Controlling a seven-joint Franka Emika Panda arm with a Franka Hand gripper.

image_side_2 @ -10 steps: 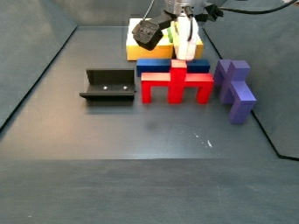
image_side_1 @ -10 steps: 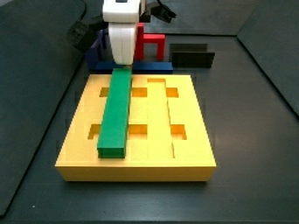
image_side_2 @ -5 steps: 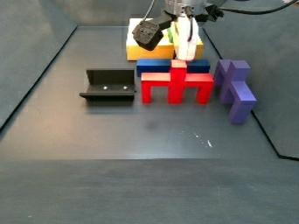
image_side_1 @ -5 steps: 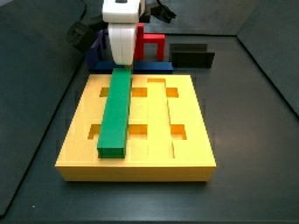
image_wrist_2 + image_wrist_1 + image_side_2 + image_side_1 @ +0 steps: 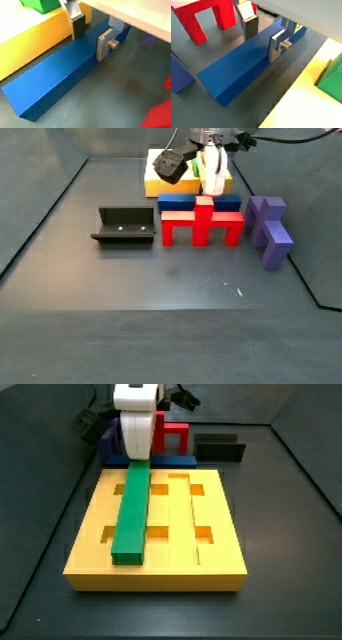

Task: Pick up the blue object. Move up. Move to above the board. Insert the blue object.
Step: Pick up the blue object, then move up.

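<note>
Blue object (image 5: pixel 241 67) found lying flat on the dark floor, between the board (image 5: pixel 160 534) and the red piece (image 5: pixel 203 223), alongside the board's edge. Gripper (image 5: pixel 90 34) lowered over it near its middle, jaws straddling the bar's width. Fingers (image 5: pixel 105 44) seen close against both long sides in both wrist views; firm contact could not be confirmed, so grip state left as cannot tell. Bar not lifted.

Judged rigid and fairly light, likely plastic or painted wood, with smooth matte faces and sharp square edges. Smooth sides judged somewhat slippery. Hold taken near mid-length; free ends about alike in length.

Board noted as thick, yellow, with lengthwise grooves and square holes. Green bar (image 5: pixel 132 514) already seated in one groove. Neighbouring groove open.
</note>
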